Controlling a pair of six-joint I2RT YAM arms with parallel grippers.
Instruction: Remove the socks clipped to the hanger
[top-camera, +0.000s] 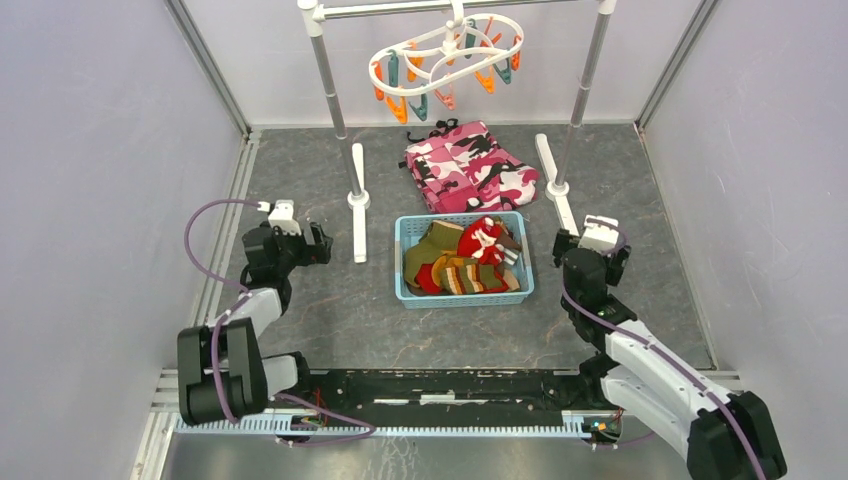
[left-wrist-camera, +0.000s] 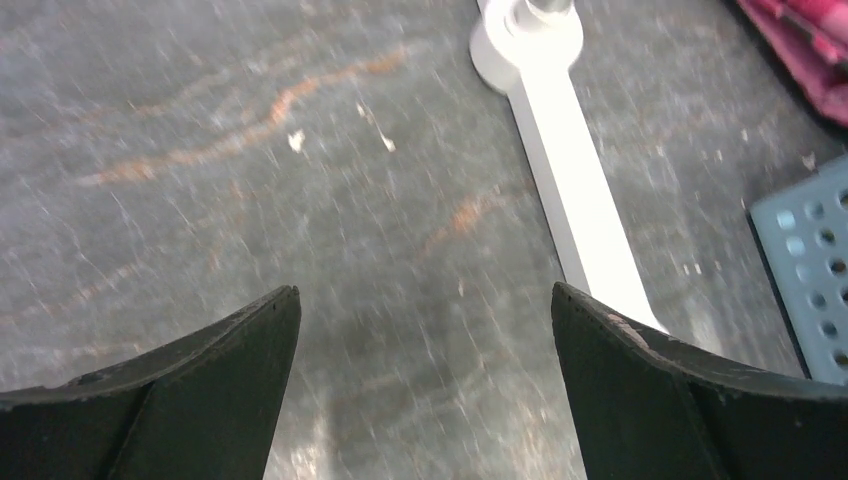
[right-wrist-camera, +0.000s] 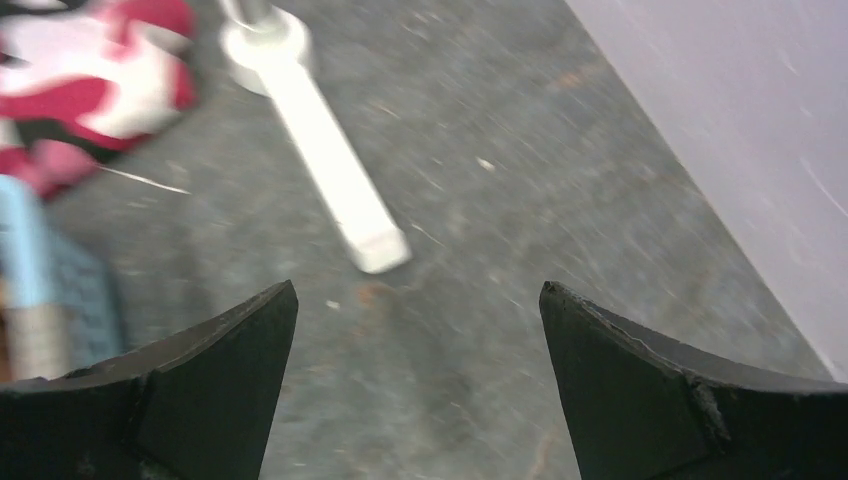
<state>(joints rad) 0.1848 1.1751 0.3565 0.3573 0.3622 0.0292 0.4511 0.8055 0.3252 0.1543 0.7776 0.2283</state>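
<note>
Socks (top-camera: 462, 258) (olive, red, tan, striped) lie heaped in blue basket (top-camera: 465, 299), mid-table btwn the arms. White hanger (top-camera: 445, 55) w/ orange & teal clips hangs on rail (top-camera: 400, 8) at back. L gripper (left-wrist-camera: 425, 300) & R gripper (right-wrist-camera: 418, 290): jaws spread wide over grey tabletop (top-camera: 330, 310), either side of basket.

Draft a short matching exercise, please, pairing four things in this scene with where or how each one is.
Column one: 1 socks; 2 hanger; 3 pink camouflage cloth; 4 left gripper.
Column two: A hung on the rail, clips empty; B open above the table; C piled in the blue basket; D lying on the table beyond the basket.
Pairs: 1-C, 2-A, 3-D, 4-B.
</note>
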